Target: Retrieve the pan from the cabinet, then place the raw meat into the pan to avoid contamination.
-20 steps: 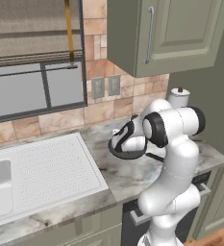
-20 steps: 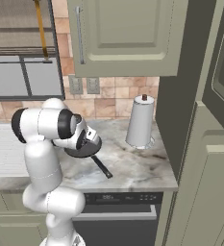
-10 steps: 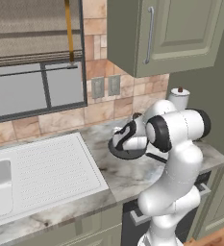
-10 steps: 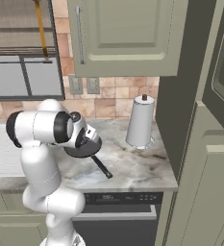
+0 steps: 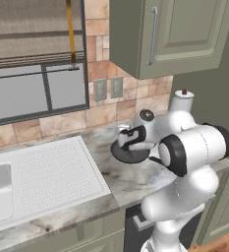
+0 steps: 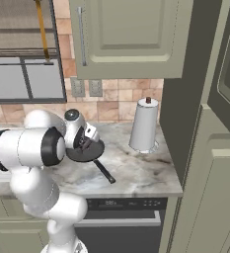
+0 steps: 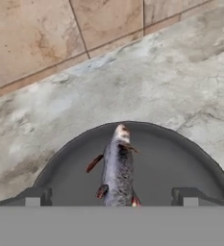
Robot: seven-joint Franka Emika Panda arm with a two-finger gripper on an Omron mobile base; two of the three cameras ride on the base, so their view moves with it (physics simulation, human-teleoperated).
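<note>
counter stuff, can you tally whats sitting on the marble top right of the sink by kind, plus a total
pan: 1
raw fish, lying in the pan: 1
paper-towel roll, upright near the back wall: 1
total: 3
</note>
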